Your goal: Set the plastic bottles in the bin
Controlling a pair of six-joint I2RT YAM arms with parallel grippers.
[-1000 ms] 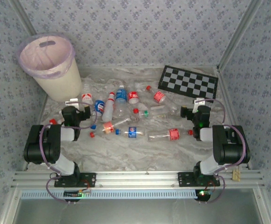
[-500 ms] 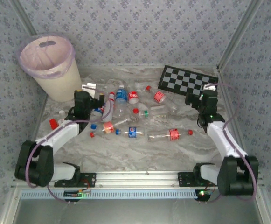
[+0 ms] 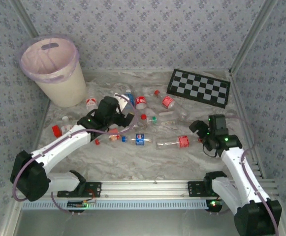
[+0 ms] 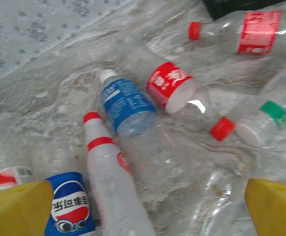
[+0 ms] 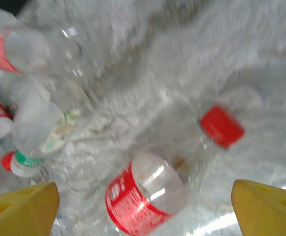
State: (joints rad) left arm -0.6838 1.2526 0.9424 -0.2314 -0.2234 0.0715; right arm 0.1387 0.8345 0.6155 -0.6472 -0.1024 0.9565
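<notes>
The plastic bottles (image 3: 168,102) all lie loose on the table (image 3: 147,162), scattered across its middle between my two arms. The bin (image 3: 66,91) stands well apart from them in the far left corner. From above I can look into its pink liner and I make out no bottle there. So I judge the job barely begun: about a dozen to move, and none delivered as far as I can see.

My left pincer (image 4: 143,216) hangs over the thick of the pile with its jaws spread as wide as they go, gripping nothing. Under it lies a white bottle (image 4: 111,182) with a red cap, and a blue-labelled bottle (image 4: 128,105) lies just beside that. I'd take the white one as the likely pick, since it runs down between the fingers.

My right pincer (image 5: 143,209) is low over a red-labelled bottle (image 5: 145,199) with a red cap (image 5: 222,126), lying nearer the right side. The jaws are wide, one finger on either side of the bottle. I see no contact, so it holds nothing. That wrist view is blurred, and I cannot tell how close the fingers are.

What remains is everything: grip, carry to the far left corner, drop, repeat. The right arm has the longer haul. The checkerboard (image 3: 199,87) sits at the far right, out of the way.
</notes>
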